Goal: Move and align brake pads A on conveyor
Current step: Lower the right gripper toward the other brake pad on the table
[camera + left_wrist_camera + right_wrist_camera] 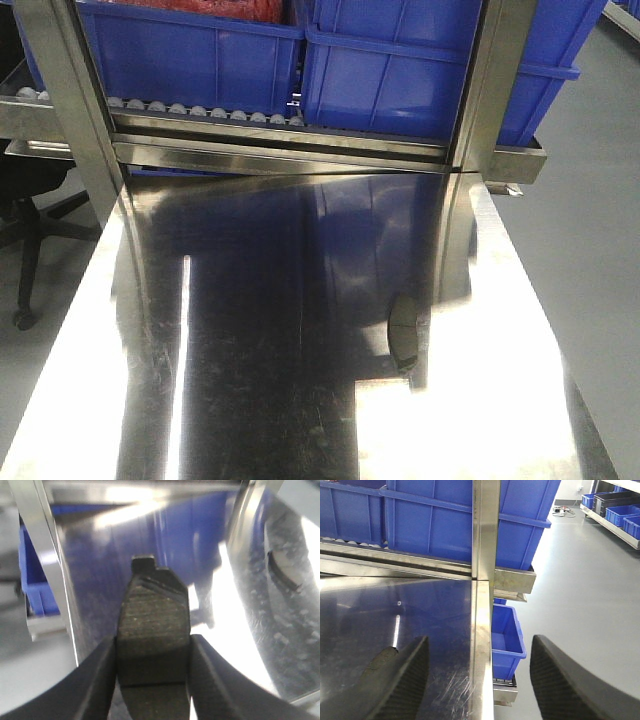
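1. Now left claw pinches one pad across its long edges, above the tabletop.
2. Right claw gapes wide, empty; second pad lies at 4 o'clock on the steel.
3. Probably stiff, weighty, smooth-backed: grip mid-length edges. Roller conveyor in view.

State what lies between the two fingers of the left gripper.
A brake pad, friction face toward the camera, is clamped between the fingers of the left gripper; the left wrist view shows it.
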{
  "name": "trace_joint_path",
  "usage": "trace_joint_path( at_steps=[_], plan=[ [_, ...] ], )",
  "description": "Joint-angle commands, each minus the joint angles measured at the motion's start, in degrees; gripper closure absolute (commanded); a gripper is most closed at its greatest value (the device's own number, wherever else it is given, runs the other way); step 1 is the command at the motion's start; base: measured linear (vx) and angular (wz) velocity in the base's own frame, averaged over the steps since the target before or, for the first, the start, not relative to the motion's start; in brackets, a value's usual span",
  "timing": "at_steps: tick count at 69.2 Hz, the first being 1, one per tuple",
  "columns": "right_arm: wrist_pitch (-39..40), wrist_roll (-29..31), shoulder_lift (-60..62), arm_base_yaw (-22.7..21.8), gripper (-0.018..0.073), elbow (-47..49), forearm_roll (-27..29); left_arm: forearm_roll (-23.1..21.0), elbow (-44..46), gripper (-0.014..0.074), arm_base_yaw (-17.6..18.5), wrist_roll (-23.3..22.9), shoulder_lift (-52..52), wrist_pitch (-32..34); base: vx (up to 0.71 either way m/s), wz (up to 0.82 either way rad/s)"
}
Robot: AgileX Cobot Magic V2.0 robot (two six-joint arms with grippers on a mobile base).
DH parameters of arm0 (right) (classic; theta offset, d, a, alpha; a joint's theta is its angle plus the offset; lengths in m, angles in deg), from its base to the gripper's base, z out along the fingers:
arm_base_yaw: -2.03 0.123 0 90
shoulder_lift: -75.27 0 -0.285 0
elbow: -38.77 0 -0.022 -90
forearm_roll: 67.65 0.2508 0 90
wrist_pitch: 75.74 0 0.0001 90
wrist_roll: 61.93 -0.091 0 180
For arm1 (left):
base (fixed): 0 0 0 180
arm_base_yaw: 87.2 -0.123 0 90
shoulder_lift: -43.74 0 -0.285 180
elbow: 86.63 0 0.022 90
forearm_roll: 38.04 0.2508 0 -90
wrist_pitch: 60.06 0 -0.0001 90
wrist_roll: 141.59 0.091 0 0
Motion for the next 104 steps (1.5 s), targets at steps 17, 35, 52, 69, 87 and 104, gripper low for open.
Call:
trace_joint_path(
  at_steps=[17, 35, 52, 69, 87, 104],
  plan=[
    [4.4, 0.5, -0.5, -0.3, 0.0125, 1.5, 0.2, 0.1, -1.6, 0.0603, 0.3, 1.9, -11.1, 2.7, 0.00, 0.00],
    [4.4, 0.5, -0.5, -0.3, 0.0125, 1.5, 0.2, 0.3, -1.5, 0.0603, 0.3, 1.9, -12.0, 2.6, 0.00, 0.00],
    [4.1, 0.5, -0.5, -0.3, 0.0125, 1.5, -0.2, 0.3, -1.5, 0.0603, 0.3, 1.9, -12.0, 2.6, 0.00, 0.00],
    [0.9, -1.0, -8.6, -0.3, 0.0125, 7.3, -0.1, 0.3, -1.5, 0.0603, 0.3, 1.9, -12.0, 2.6, 0.00, 0.00],
    [-10.8, -3.1, -33.6, -0.3, 0.0125, 20.0, 2.2, 0.3, -1.5, 0.0603, 0.3, 1.9, -12.0, 2.6, 0.00, 0.00],
    [-21.5, -3.2, -54.0, -0.2, 0.0125, 28.9, 1.7, 0.3, -1.5, 0.0603, 0.3, 1.9, -12.0, 2.6, 0.00, 0.00]
  ],
)
